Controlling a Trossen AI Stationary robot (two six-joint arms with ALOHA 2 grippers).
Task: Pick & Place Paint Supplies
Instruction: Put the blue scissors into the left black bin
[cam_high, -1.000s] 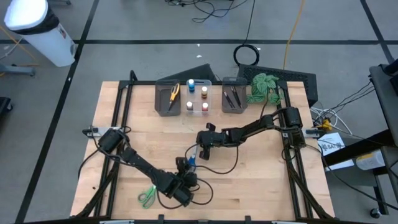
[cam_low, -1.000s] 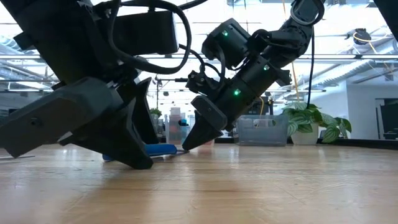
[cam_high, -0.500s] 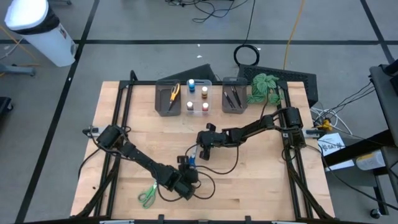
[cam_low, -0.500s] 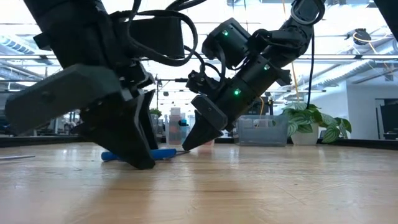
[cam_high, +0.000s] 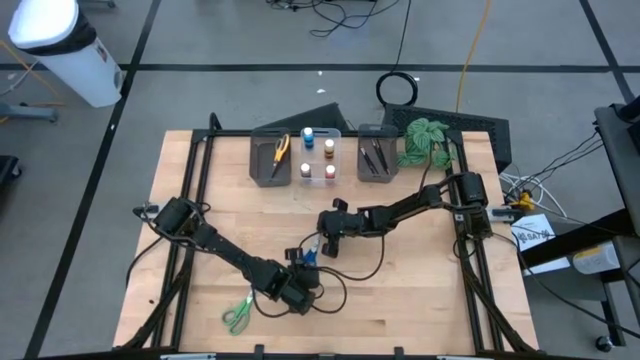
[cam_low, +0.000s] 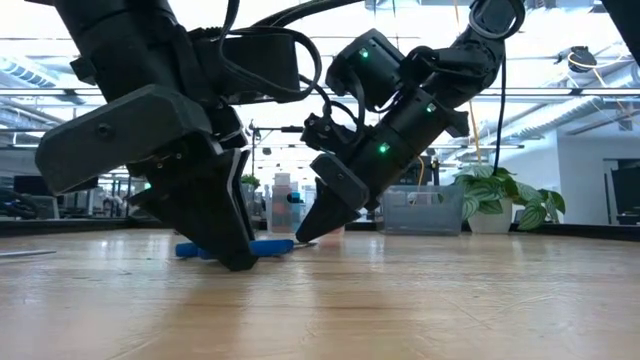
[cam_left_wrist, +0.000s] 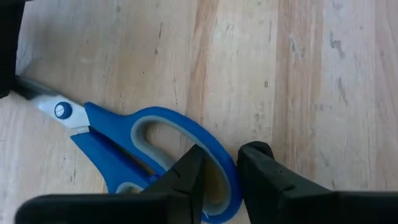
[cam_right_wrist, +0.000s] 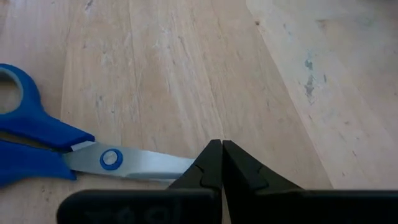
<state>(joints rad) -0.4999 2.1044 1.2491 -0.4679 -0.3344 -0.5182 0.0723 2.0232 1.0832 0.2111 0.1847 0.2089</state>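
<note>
The blue-handled scissors (cam_high: 309, 257) lie flat on the wooden table near its middle. My left gripper (cam_left_wrist: 225, 152) stands over their handle end, pointing down, and is closing on it. My right gripper (cam_right_wrist: 222, 144) is shut, with its tips down at the blade end (cam_right_wrist: 155, 163). In the low view the left gripper (cam_low: 238, 262) is nearer than the right gripper (cam_low: 300, 235), with the scissors (cam_low: 270, 246) between them. Green-handled scissors (cam_high: 238, 316) lie flat near the table's near edge. The yellow scissors (cam_high: 280, 150), pots (cam_high: 317, 157) and brushes (cam_high: 374, 156) sit in the far bins. My left gripper comes from above at the scissors' handle loop. One finger (cam_left_wrist: 186, 177) is inside the loop and the other outside, with the loop's blue rim (cam_left_wrist: 225, 186) between them. The scissors lie flat on the table. My right gripper slants down from the table's right and far side. Its shut fingertips (cam_right_wrist: 208, 163) sit on the blade tip (cam_right_wrist: 180, 165), which runs under them.
A grey bin (cam_high: 273, 170), a clear bin (cam_high: 317, 133) and a second grey bin (cam_high: 377, 175) line the table's far edge, with the plant (cam_high: 425, 140) to their right. Bare wood lies to the near right. Cables trail from both arms across the table.
My left gripper has come down to the table at the blue scissors' handle. My right gripper has kept still at the blade end.
</note>
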